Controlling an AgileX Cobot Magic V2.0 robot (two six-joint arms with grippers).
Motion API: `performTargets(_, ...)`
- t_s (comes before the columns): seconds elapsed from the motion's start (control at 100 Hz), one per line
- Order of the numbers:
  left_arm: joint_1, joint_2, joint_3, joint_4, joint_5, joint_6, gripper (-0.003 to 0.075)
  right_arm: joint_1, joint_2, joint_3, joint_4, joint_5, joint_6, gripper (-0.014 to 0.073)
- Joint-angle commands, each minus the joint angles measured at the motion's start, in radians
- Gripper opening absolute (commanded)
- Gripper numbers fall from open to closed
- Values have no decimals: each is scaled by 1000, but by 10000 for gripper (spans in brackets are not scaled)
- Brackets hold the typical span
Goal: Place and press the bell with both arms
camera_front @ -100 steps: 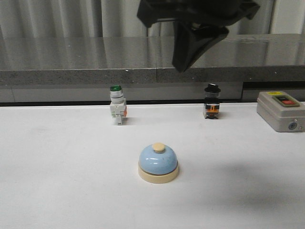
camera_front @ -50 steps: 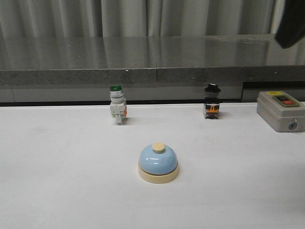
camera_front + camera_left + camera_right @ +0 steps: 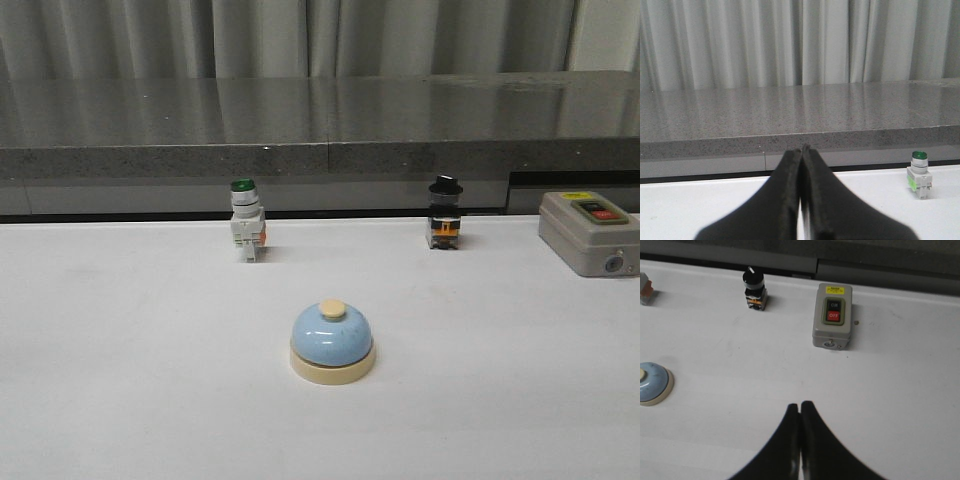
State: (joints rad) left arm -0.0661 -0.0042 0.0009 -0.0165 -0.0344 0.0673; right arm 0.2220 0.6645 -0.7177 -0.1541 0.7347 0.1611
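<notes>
Bell (image 3: 332,341) sits upright, mid-table and nearest us, well apart from both arms. We judge its glossy dome slippery and the piece light but rigid, so we would take it by the cream base. In the right wrist view it is cut off. Both the left gripper (image 3: 801,150) and right gripper (image 3: 800,406) have their fingers pressed together, holding nothing. Farther back stand the green-capped switch (image 3: 246,231) and grey box (image 3: 589,233).

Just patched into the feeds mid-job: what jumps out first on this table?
The light-blue bell sits alone at the middle of the white table, nothing touching it. Along the back edge stand a green-capped switch and a black-knobbed switch, with a grey button box far right. Both the left gripper and right gripper show fingers closed on nothing.
</notes>
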Motion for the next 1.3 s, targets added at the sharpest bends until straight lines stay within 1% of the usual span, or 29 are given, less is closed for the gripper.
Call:
performTargets(0.0,2,-30,42,-3,-76,-8,-19,-6,-75,-2,-16,-49,1,-60)
performTargets(0.2,2,-30,42,-3,-76,-8,-19,-6,-151,15,-16,-25,1,-60)
performTargets(0.86,2,-30,42,-3,-76,-8,-20,-6,-153,20,-24,-33,1,-60)
performTargets(0.94,2,-30,42,-3,-76,-8,-20,-6,-170,41,-41,-87,1,-60)
performTargets(1.04,2,-30,42,-3,-76,-8,-20,-6,-211,89,-54,-239,1,-60)
performTargets(1.12,2,-30,42,-3,-76,-8,-19,-6,-267,155,-54,-373,1,-60)
performTargets(1.19,2,-30,42,-3,-76,-8,-19,-6,-316,218,-54,-463,0,-60)
performTargets(1.29,2,-30,42,-3,-76,-8,-20,-6,-383,314,-54,-543,-5,-60)
